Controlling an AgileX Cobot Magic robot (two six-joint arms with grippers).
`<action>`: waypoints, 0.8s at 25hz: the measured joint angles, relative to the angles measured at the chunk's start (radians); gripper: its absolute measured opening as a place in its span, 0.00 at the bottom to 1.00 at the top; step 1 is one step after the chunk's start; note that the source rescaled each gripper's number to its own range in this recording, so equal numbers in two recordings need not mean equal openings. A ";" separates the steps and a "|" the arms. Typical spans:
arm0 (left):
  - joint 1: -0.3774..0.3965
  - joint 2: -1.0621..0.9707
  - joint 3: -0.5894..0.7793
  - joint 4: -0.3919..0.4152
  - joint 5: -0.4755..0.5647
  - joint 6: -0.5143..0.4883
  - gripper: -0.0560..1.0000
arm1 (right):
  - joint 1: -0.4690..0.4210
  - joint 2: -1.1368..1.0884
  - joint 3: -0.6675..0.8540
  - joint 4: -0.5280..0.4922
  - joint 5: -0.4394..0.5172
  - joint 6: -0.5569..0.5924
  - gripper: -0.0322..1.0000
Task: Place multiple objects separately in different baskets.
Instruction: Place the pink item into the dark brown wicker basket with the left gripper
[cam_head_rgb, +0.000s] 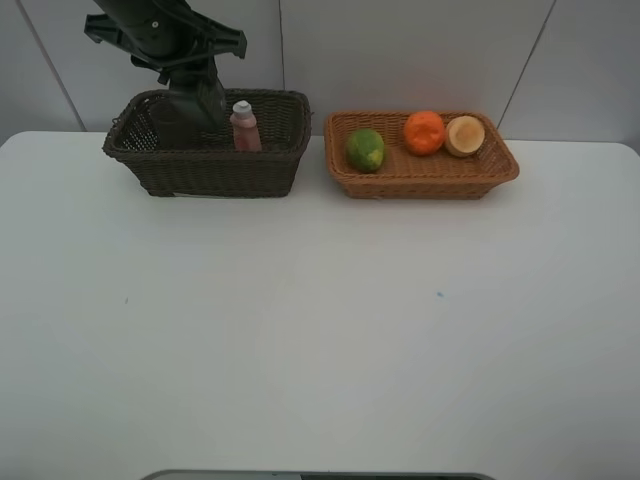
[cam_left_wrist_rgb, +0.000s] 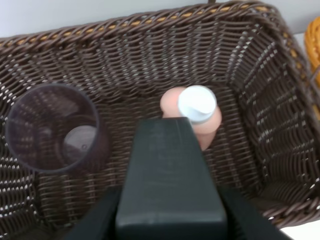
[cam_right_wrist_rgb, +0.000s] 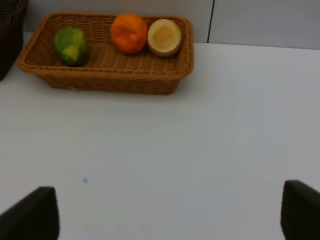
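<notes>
left gripper (cam_head_rgb: 195, 105) lowers the black pump bottle (cam_left_wrist_rgb: 167, 185), tilted, into the dark basket (cam_head_rgb: 215, 165), beside the upright pink bottle (cam_head_rgb: 244, 127); right gripper (cam_right_wrist_rgb: 170, 212) gapes empty.

A: What surface fills the scene?
B: A white table (cam_head_rgb: 320, 330), evenly lit, bearing a tiny blue speck (cam_head_rgb: 438, 295).
A: And behind?
B: A pale grey panelled wall (cam_head_rgb: 400, 50) with thin seams.

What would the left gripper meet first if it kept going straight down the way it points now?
Probably the floor of the dark brown basket, between the cup and the pink bottle; the black bottle it holds would touch first.
</notes>
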 joint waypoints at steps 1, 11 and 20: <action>0.006 0.000 0.000 0.004 0.001 0.000 0.47 | 0.000 0.000 0.000 0.000 0.000 0.000 0.88; 0.045 0.050 0.000 0.029 -0.008 0.000 0.47 | 0.000 0.000 0.000 0.000 0.000 0.000 0.88; 0.045 0.108 0.000 0.029 -0.058 0.000 0.47 | 0.000 0.000 0.000 0.000 0.000 0.000 0.88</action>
